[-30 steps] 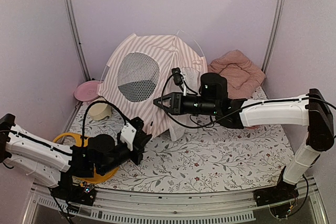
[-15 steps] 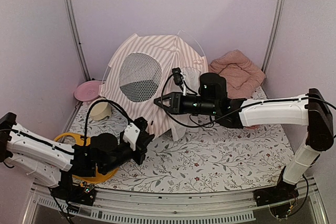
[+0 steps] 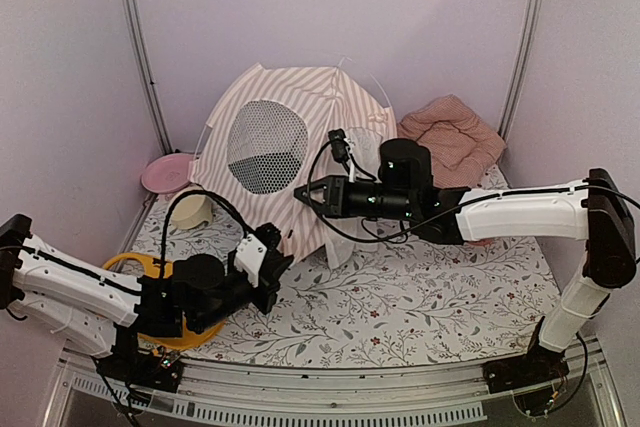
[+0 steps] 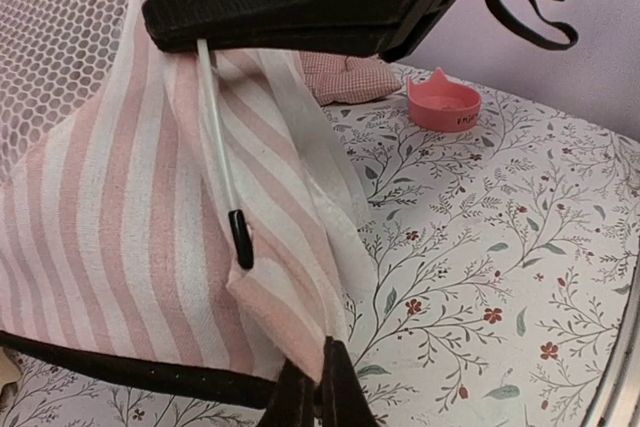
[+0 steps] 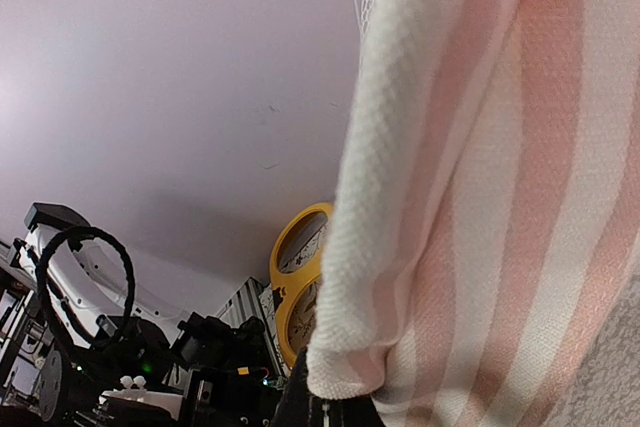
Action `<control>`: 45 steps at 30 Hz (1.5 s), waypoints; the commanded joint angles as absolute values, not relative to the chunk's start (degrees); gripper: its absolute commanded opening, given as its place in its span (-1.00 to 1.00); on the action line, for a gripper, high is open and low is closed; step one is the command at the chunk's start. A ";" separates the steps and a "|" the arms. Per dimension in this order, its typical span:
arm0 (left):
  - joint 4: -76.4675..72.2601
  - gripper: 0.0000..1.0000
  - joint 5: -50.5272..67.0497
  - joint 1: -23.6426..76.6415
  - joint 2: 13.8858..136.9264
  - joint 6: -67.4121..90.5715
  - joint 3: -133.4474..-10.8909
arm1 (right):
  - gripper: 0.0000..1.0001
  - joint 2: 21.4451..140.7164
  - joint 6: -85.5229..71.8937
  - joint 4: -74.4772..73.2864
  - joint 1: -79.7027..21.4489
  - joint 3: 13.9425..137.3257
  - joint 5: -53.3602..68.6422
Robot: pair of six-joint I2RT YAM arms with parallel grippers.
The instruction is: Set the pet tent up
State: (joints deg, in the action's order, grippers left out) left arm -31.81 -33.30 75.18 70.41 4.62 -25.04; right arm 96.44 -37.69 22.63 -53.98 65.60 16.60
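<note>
One pink-and-white striped fabric pet tent (image 3: pixel 300 112) stands upright at the back of the worktop (image 3: pixel 430 297), left of centre. Its round white mesh window (image 3: pixel 265 147) faces the top camera.

Both grippers are closed on it. The left gripper (image 4: pixel 318 395) pinches the tent's lower front corner hem with its jaws drawn narrow. Its fingertips are nearly cut off by the bottom edge of the left wrist view. The right gripper (image 3: pixel 299 194) is clamped on a fold of striped cloth higher up the front edge, and a thin white pole with a black tip (image 4: pixel 222 147) comes out just beneath it. Fabric fills about the right half of the right wrist view, and only a sliver of that gripper shows at the bottom. Seen from above, the right arm hides most of the tent's front opening.

Compared with a second ago, the left gripper sits in almost the same place. The mesh window looks about the same.

A pink checked quilted cushion (image 3: pixel 452 135) lies beside the tent on the right. A flat pink plate (image 3: pixel 165 173) and a cream bowl (image 3: pixel 190 212) sit to its left. A yellow plastic double bowl (image 5: pixel 285 282) lies partly under the left arm. A small pink cat-eared bowl (image 4: pixel 443 105) rests on the worktop.
</note>
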 commanded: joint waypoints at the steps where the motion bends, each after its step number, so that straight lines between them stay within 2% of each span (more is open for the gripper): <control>1: -32.13 -1.00 -31.97 76.77 69.63 4.28 -25.98 | -1.00 95.62 -36.52 21.60 -51.82 65.30 10.75; 15: -31.80 -1.00 -32.75 74.15 67.75 6.16 -26.10 | -1.00 96.13 -36.29 21.20 -52.62 64.70 13.00; 27: -28.53 -1.00 -31.90 72.17 71.84 8.61 -28.87 | -1.00 95.31 -36.61 21.90 -53.54 64.25 13.23; 41: -28.50 -1.00 -29.12 72.04 68.88 7.51 -31.30 | -1.00 97.05 -34.84 20.87 -55.70 64.22 10.16; 45: -27.81 -0.88 -28.54 71.43 69.86 8.67 -32.55 | -1.00 97.55 -34.72 20.30 -56.48 64.25 9.28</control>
State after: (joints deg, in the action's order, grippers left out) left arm -25.32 -31.68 71.94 70.08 7.84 -29.10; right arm 96.31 -36.80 22.17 -55.96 64.69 14.24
